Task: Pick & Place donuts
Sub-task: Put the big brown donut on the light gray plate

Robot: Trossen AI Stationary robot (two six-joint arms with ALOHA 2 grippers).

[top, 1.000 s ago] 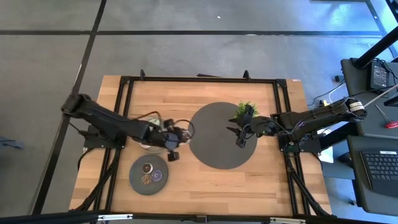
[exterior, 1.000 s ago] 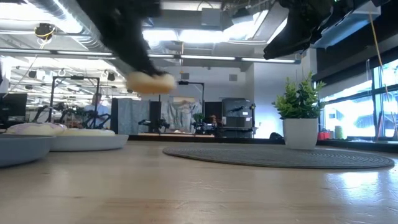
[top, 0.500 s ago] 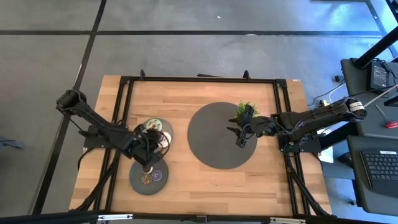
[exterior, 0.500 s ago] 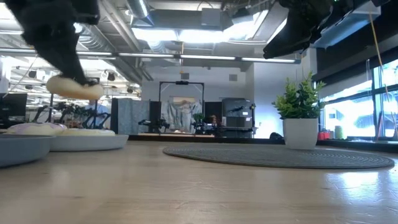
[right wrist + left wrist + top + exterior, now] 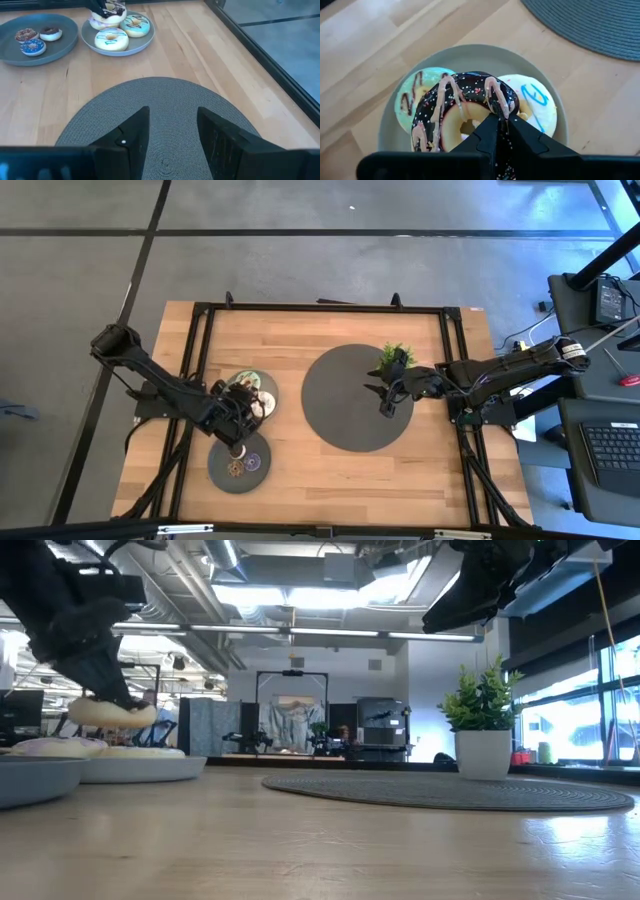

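Observation:
My left gripper (image 5: 240, 416) is shut on a chocolate-sprinkled donut (image 5: 470, 107) with pink drizzle. It hovers just over a grey plate (image 5: 262, 383) that holds a pale-green donut (image 5: 412, 95) and a white donut (image 5: 537, 102) with blue icing. In the low view the held donut (image 5: 105, 712) hangs a little above the plated ones. Three tiny donuts lie on a second grey plate (image 5: 222, 468). My right gripper (image 5: 172, 116) waits open above the round grey mat (image 5: 345, 425). My left gripper pinches the chocolate donut's ring on its near side (image 5: 496, 111), one finger over the hole and one outside the rim. The fingers come from above, slanting down. The donut is lifted clear and lies roughly level, its cream underside (image 5: 100, 716) just above the plated donuts.
A small potted plant (image 5: 390, 358) stands at the mat's far right edge, close to my right gripper. The black frame rails (image 5: 200, 360) run along the table's sides. Bare wood (image 5: 400, 480) lies near the front edge.
My left gripper has carried the chocolate donut from beside the mat toward the table's left, over the plate of large donuts, and has come down until the donut hangs just above them. It has stayed shut on the donut.

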